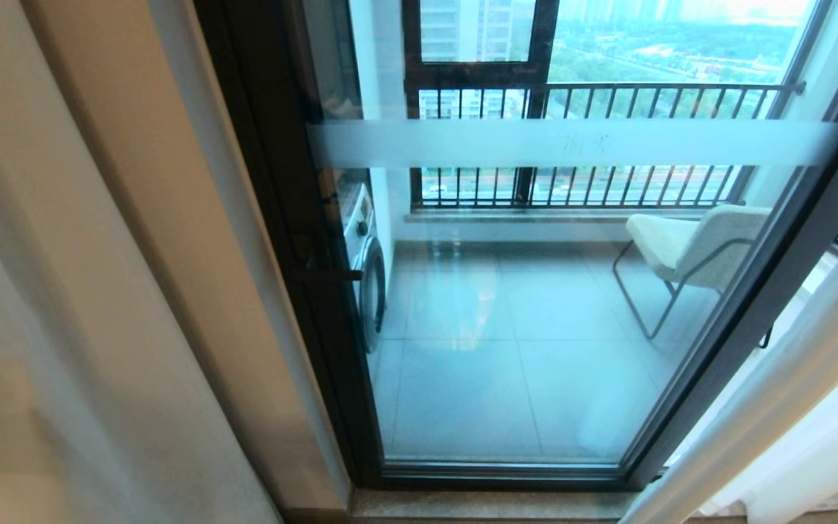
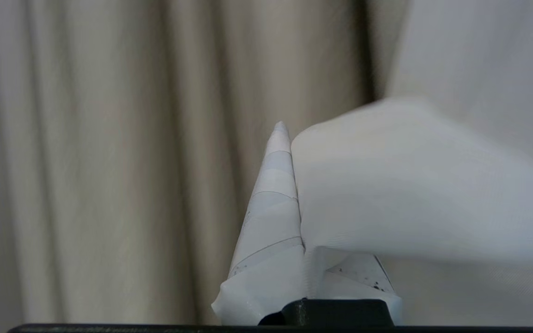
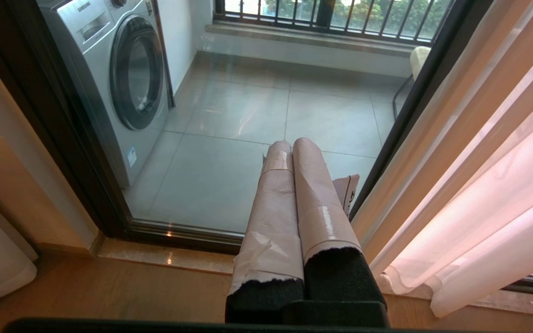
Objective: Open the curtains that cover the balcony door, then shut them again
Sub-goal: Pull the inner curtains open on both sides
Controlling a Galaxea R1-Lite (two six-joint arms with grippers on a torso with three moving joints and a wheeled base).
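The balcony door (image 1: pixel 535 349) stands uncovered in the middle of the head view, its glass crossed by a frosted stripe (image 1: pixel 572 142). The curtains hang bunched at both sides, one panel at the left (image 1: pixel 62 349) and one at the right (image 1: pixel 790 407). Neither gripper shows in the head view. In the left wrist view my left gripper (image 2: pixel 289 138) is shut on a fold of sheer white curtain (image 2: pixel 410 185), which drapes over one finger; the other taped finger (image 2: pixel 271 208) is bare. My right gripper (image 3: pixel 292 148) is shut on nothing, low before the door frame (image 3: pixel 63 152), beside the right curtain (image 3: pixel 502 194).
Beige drapes (image 2: pixel 132 162) hang behind the held fabric. Beyond the glass are a washing machine (image 1: pixel 364 269), a pale chair (image 1: pixel 688 247) and a black railing (image 1: pixel 608 102). A stone sill (image 3: pixel 164 259) and wooden floor (image 3: pixel 109 291) run along the door's foot.
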